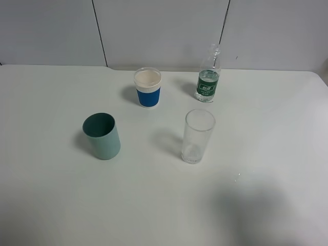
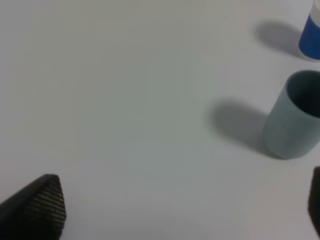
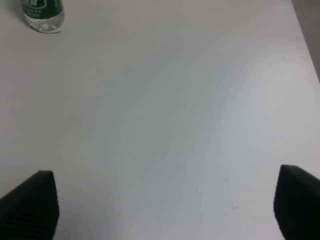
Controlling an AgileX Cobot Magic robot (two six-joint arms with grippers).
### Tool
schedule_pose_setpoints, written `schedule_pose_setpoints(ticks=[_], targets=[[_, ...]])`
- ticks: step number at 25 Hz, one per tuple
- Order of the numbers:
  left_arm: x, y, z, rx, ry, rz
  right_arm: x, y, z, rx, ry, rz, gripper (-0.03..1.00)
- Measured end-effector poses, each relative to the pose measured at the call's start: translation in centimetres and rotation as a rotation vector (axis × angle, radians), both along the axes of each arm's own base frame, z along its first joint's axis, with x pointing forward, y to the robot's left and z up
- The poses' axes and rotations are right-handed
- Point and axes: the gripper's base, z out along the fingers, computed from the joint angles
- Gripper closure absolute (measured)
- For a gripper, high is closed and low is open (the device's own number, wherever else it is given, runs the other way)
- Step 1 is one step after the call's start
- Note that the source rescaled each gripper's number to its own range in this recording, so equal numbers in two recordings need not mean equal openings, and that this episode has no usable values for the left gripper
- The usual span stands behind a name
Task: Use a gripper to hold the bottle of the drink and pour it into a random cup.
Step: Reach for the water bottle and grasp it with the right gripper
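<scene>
The bottle, small and clear with a dark green label, stands upright at the back of the white table; its base also shows far off in the right wrist view. The cup, a tall clear glass, stands in front of the bottle with nothing visible in it. Neither arm shows in the exterior high view. My right gripper is open over bare table, with nothing between its fingers. My left gripper is open too, above bare table.
A teal-green cup stands at the left, near the left gripper. A white cup with a blue band stands at the back, left of the bottle, and just shows in the left wrist view. Small water drops dot the table by the right gripper.
</scene>
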Motion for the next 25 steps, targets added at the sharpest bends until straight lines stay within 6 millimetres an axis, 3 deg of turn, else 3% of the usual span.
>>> schedule_pose_setpoints(ticks=[25], targets=[[0.0,0.0,0.0,0.0,0.0,0.0,0.0,0.0,0.0,0.0,0.0,0.0,0.19]])
